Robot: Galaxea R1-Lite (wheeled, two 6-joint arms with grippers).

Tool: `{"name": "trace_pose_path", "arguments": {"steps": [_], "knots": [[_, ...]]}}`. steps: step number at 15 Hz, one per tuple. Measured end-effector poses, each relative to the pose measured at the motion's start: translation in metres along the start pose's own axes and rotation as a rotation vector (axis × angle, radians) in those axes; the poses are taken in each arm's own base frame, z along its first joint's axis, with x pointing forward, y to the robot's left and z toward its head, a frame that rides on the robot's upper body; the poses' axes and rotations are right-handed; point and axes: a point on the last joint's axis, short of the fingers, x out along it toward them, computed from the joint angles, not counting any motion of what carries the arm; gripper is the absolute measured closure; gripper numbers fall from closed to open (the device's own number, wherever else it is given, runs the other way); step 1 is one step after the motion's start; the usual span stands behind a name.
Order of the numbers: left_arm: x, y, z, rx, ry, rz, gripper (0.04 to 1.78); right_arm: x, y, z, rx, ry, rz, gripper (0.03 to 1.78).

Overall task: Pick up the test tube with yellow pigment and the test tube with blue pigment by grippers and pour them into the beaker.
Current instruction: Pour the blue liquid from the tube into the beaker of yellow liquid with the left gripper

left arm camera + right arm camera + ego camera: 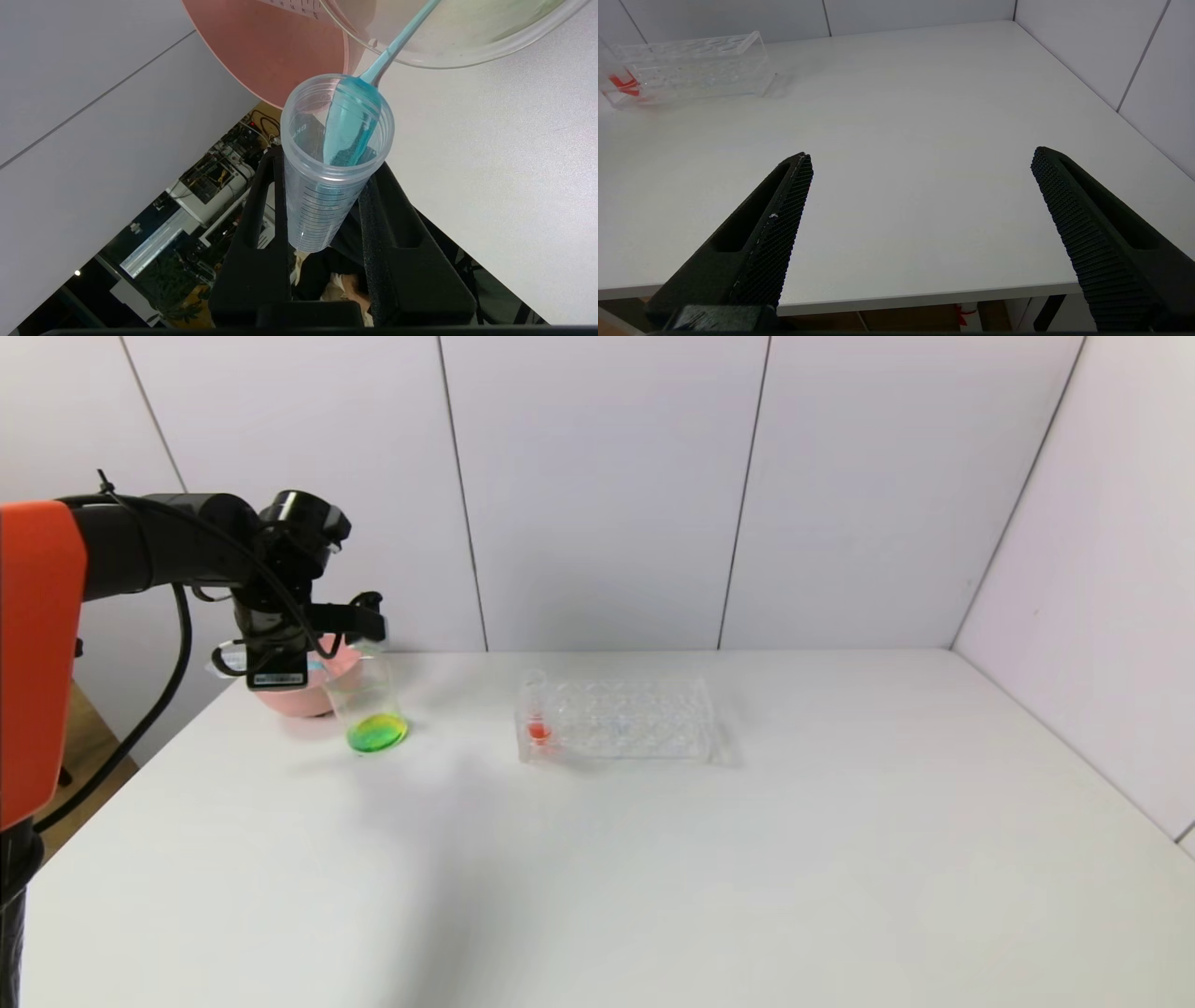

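While the left claw clamps the blue-pigment tube, blue streams into the beaker, holding green liquid; right claw spread apart above bare table.

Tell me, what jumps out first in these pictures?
The left gripper, raised at the table's far left, tips the test tube with blue pigment so a blue stream runs into the beaker, whose bottom holds bright green liquid. Mid-table stands a clear rack with one red-orange tube.

Lab bench, white table, tube rack, beaker
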Motion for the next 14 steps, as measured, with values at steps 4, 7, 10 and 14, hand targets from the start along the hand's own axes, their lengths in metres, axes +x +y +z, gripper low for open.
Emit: {"name": "trace_pose_path", "arguments": {"steps": [4,7,10,14], "knots": [[0.0002,-0.0006,0.0015,0.003,0.006,0.002,1.36,0.0,0.0,0.0,0.0,0.0,0.0,0.1],[-0.0005,-0.0013,0.0037,0.008,0.025,0.011,1.36,0.0,0.0,0.0,0.0,0.0,0.0,0.1],[-0.0008,-0.0022,0.0054,0.013,0.025,0.01,1.36,0.0,0.0,0.0,0.0,0.0,0.0,0.1],[0.001,-0.0032,0.0073,0.017,0.046,0.015,1.36,0.0,0.0,0.0,0.0,0.0,0.0,0.1]]}}
